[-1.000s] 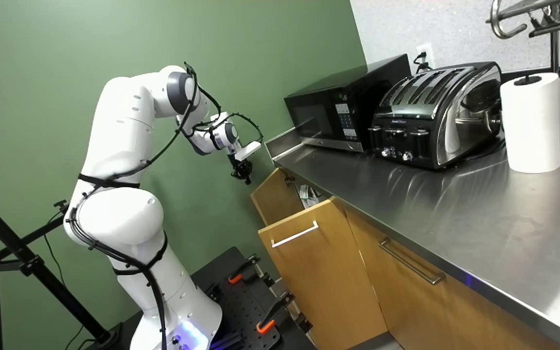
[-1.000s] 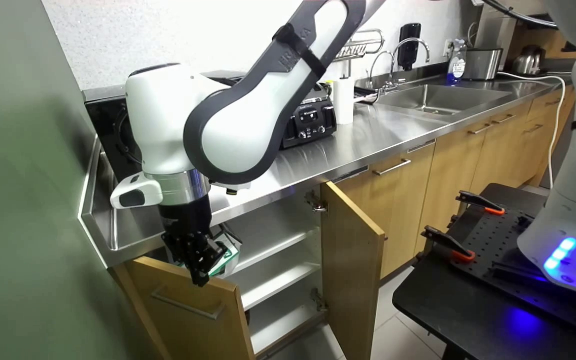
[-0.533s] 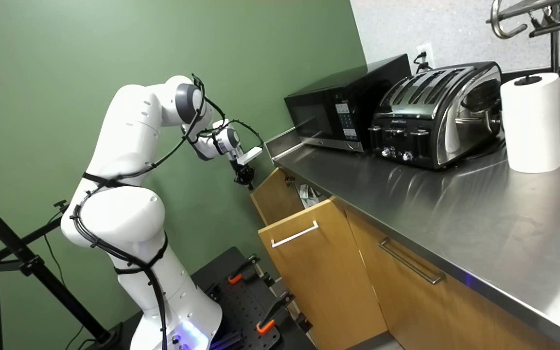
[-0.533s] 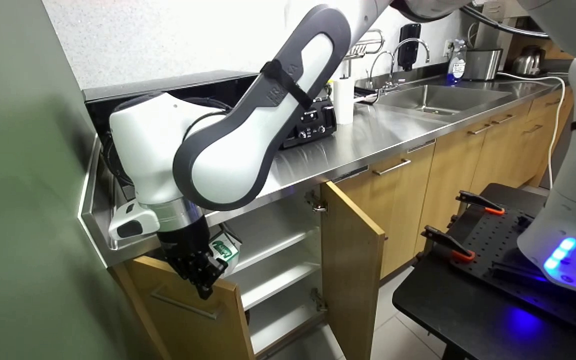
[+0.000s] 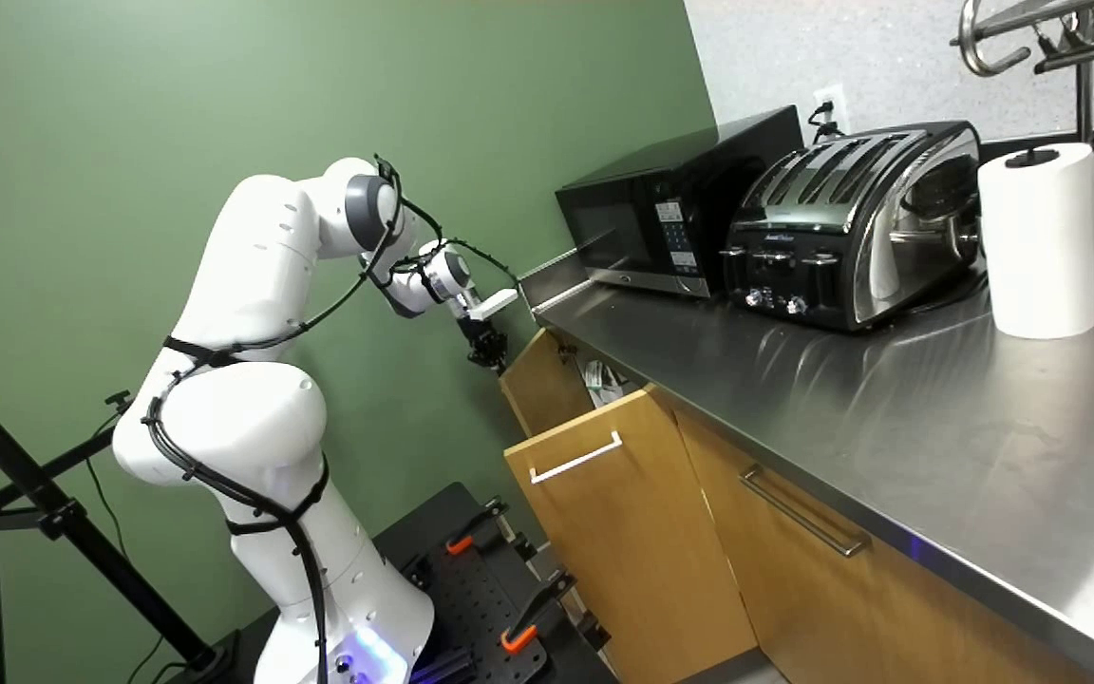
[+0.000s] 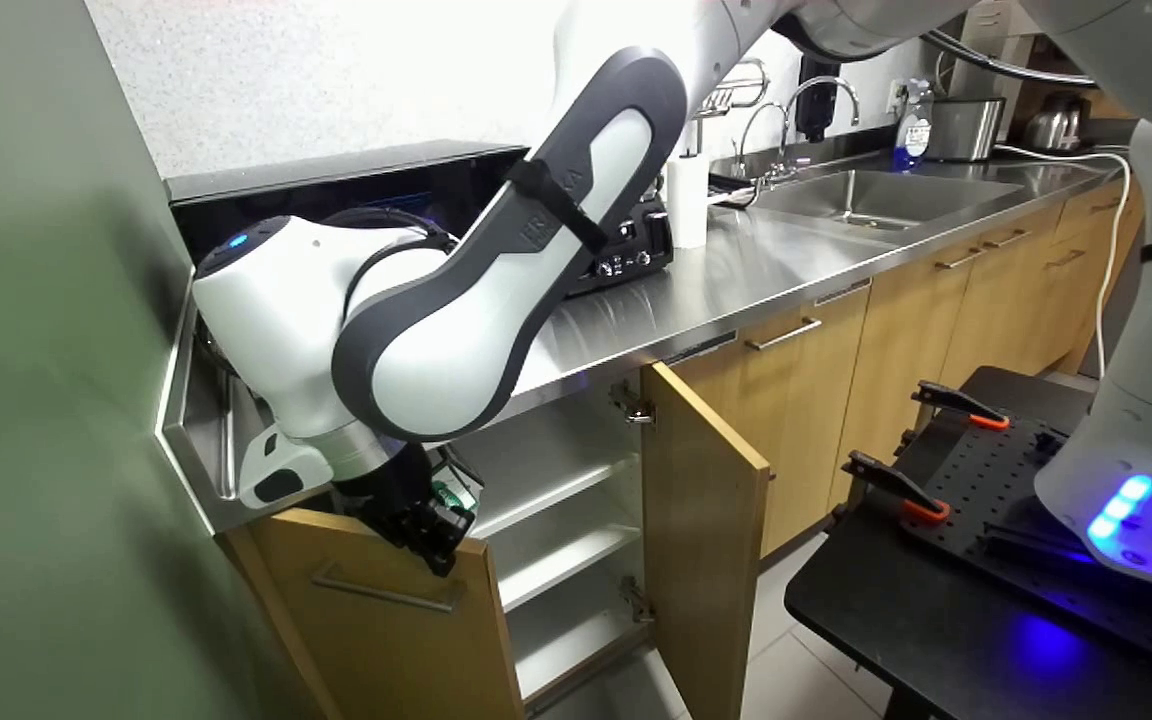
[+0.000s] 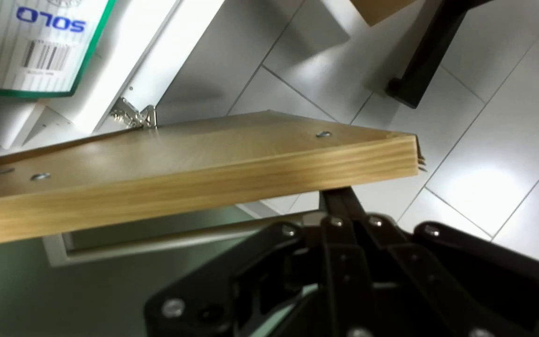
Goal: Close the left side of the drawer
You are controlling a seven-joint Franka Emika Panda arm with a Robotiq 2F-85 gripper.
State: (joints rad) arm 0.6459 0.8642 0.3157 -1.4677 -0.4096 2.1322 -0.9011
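What the task calls the left side of the drawer shows as the tan wooden left cabinet door [image 6: 416, 640], standing partly open. Its inner face [image 5: 541, 382] shows in an exterior view, and its top edge [image 7: 194, 187] in the wrist view. It has a metal bar handle [image 6: 386, 597] on its outer face. My gripper [image 6: 443, 562] is at the door's top near its free edge; it also shows in an exterior view [image 5: 498, 365]. In the wrist view, my gripper [image 7: 343, 206] has its fingers together with nothing between them. They lie on the handle side; their tips are hidden behind the door.
The right cabinet door [image 6: 701, 540] stands open with a pale bar handle [image 5: 575, 458]. A green and white package [image 7: 35, 51] lies inside the cabinet. The steel counter [image 5: 794, 380] overhangs the doors. A green wall [image 6: 86, 450] is close on the left.
My gripper has moved lower, then right, against the left door. The door's free edge has swung slightly inward toward the cabinet opening. The right door has not moved.
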